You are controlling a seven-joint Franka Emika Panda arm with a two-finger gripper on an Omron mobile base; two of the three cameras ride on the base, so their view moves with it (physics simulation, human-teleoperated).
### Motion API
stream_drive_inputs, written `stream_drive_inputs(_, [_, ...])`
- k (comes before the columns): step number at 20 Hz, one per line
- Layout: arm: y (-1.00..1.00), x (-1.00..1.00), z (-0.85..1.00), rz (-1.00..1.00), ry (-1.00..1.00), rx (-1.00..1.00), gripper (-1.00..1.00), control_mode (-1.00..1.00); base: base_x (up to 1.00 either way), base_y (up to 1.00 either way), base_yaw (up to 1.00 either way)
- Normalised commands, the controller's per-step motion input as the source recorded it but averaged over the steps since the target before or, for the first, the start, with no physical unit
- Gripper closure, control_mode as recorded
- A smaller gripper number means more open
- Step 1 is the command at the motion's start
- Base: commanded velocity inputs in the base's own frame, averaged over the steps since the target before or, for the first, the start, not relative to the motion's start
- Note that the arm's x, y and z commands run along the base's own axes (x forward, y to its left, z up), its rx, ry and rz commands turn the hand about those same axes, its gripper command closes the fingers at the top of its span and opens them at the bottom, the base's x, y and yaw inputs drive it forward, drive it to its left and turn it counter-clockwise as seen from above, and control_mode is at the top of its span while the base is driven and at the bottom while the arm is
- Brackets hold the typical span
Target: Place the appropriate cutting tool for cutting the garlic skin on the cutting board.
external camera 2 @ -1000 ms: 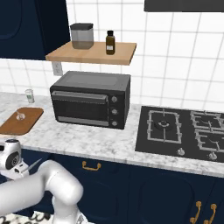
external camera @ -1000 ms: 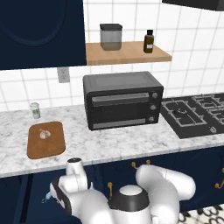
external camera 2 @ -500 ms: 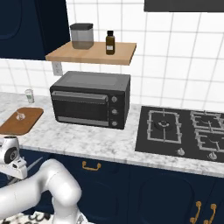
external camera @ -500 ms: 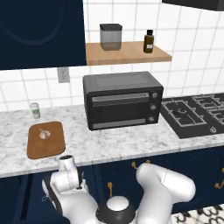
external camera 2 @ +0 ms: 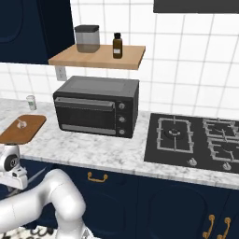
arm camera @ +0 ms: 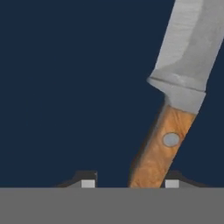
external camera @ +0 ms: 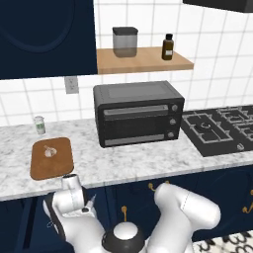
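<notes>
The claw (arm camera: 130, 183) sits low, below the front edge of the desk (external camera: 128, 163) and before the dark blue cabinet fronts (external camera 2: 154, 200). In the hand view its two dark fingertips (arm camera: 85, 179) rise at the bottom with the knife (arm camera: 168, 140) between them: the wooden handle lies hard against the right tip, while a gap remains on the left side. Whether the jaws have a firm grip on the handle I cannot tell; they look partly closed around it. The grey blade slants up and to the right, out past the top edge of that view, with plain dark blue behind it.

In the left base view a thin grey sliver at the hand, probably the blade, pokes out just under the desk's lip. Above and beyond, the cutting board (external camera: 52, 158) lies flat near the desk's front edge on the left, with the garlic (external camera: 49, 151) on its far half; the near half of the board is bare wood. A small jar (external camera: 39, 124) stands behind the board by the wall. The toaster oven (external camera: 138, 113) stands to the right, well apart from the board, with open marble between them
</notes>
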Motion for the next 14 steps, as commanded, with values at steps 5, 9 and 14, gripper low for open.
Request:
stream_drive_inputs(5, [-0.20, -0.68, -0.64, -0.02, 0.00, 0.00, 1.00, -1.00, 0.00, 0.00, 0.00])
stream_drive_inputs(9, [-0.19, -0.38, 0.06, -0.02, 0.00, 0.02, 1.00, -1.00, 0.00, 0.00, 0.00])
stream_drive_inputs(14, [-0.05, -0.48, 0.89, 0.00, -0.01, 0.08, 1.00, -1.00, 0.00, 0.00, 0.00])
